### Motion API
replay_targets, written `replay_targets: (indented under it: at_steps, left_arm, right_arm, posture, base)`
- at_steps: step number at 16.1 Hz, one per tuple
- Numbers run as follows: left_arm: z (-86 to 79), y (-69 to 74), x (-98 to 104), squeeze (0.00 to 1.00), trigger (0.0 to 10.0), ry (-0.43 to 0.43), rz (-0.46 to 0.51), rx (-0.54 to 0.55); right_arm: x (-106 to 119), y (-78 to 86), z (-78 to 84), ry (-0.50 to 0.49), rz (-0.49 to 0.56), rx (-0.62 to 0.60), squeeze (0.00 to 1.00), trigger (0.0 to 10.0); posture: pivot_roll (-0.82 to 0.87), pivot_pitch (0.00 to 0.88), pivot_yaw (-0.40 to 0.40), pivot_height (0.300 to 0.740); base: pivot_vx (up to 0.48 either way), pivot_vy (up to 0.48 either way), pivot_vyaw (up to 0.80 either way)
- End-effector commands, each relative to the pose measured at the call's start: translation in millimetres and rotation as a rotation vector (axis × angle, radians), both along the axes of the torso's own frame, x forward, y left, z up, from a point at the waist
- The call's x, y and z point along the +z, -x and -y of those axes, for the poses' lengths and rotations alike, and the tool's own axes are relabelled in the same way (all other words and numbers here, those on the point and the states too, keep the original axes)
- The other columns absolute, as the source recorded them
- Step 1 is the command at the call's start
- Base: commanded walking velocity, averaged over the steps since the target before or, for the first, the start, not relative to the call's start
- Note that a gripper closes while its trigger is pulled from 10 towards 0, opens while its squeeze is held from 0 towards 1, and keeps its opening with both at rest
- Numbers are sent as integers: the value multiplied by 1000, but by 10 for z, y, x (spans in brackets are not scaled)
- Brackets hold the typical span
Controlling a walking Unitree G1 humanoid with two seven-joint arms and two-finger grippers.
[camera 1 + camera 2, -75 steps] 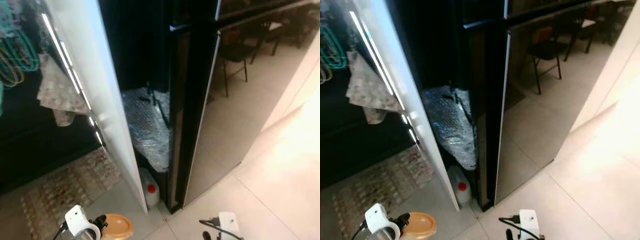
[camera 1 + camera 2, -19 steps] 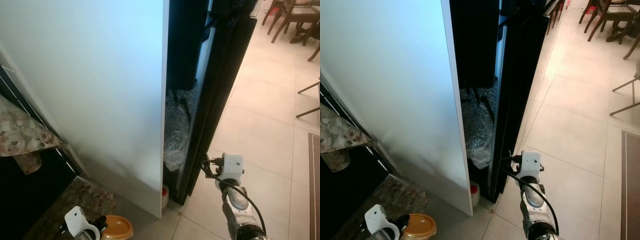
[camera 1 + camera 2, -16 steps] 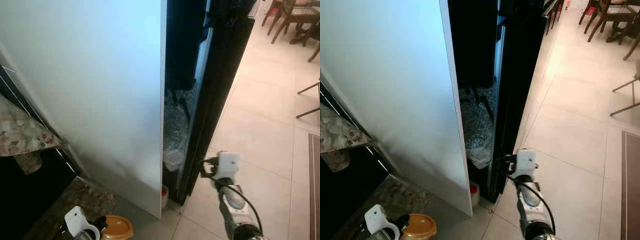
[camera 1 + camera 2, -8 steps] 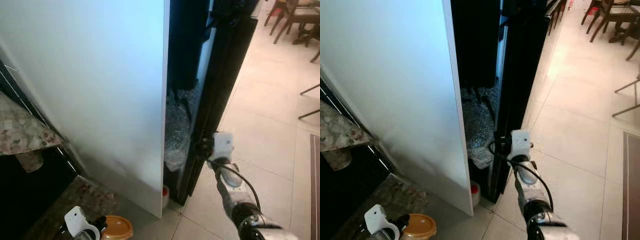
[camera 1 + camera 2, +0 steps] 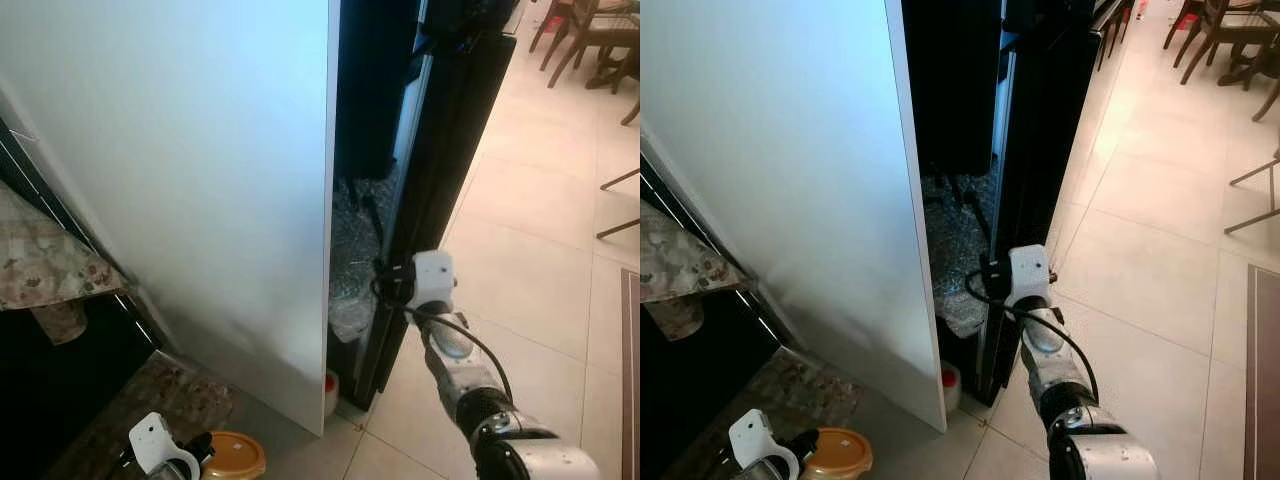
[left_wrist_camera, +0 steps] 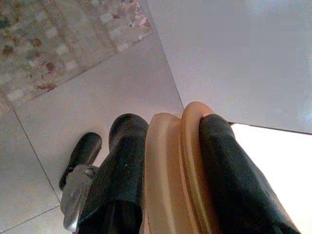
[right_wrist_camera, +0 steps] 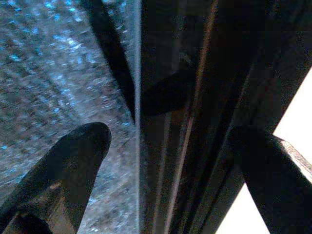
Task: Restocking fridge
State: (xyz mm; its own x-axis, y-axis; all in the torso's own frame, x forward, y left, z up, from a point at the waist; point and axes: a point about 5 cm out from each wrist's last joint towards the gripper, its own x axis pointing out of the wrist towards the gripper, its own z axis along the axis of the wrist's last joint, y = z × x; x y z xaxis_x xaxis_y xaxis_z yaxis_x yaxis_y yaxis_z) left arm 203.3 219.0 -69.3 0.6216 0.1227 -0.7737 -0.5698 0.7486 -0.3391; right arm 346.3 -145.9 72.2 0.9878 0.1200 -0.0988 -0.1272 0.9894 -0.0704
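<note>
A tall black glossy fridge door (image 5: 450, 150) stands ajar beside a wide white panel (image 5: 200, 180). My right gripper (image 5: 385, 285) is raised to the door's near edge. In the right wrist view it is open (image 7: 170, 146), one finger (image 7: 68, 165) on the inner side and the other finger (image 7: 273, 180) on the outer side of the edge. Low at the left, my left gripper (image 6: 170, 126) is shut on a tan lidded container (image 5: 235, 455), its rim pinched between both fingers.
Crumpled bubble wrap (image 5: 350, 260) fills the dark gap behind the door, with a white jug with a red cap (image 5: 329, 385) on the floor below. A patterned rug (image 5: 150, 400) lies left. Pale tiles (image 5: 520, 280) stretch right toward chairs (image 5: 590, 30).
My right arm has risen and swung left from the open floor to the black door's edge, which now sits between its fingers. The left gripper and container have stayed put.
</note>
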Motion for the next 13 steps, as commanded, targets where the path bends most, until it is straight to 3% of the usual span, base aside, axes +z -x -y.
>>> replay_targets:
  at_steps: [1,5,13]
  left_arm:
    - [-6,4,-1,0,10000,-14,-4,-8]
    - [-3,6,-3,0,10000,-15,-5,-8]
    - [-1,8,-4,0,10000,-17,-4,-7]
  right_arm:
    - [14,-26,-16,0,-11,-3,0,10000]
    - [83,-71,25,3,13,-62,0,10000]
    - [211,-160,-13,15,36,-24,0,10000]
  posture:
    - [5,0,37,740]
    - [5,0,37,740]
    - [11,0,34,740]
  base:
    - [0,0,0]
    - [0,0,0]
    - [0,0,0]
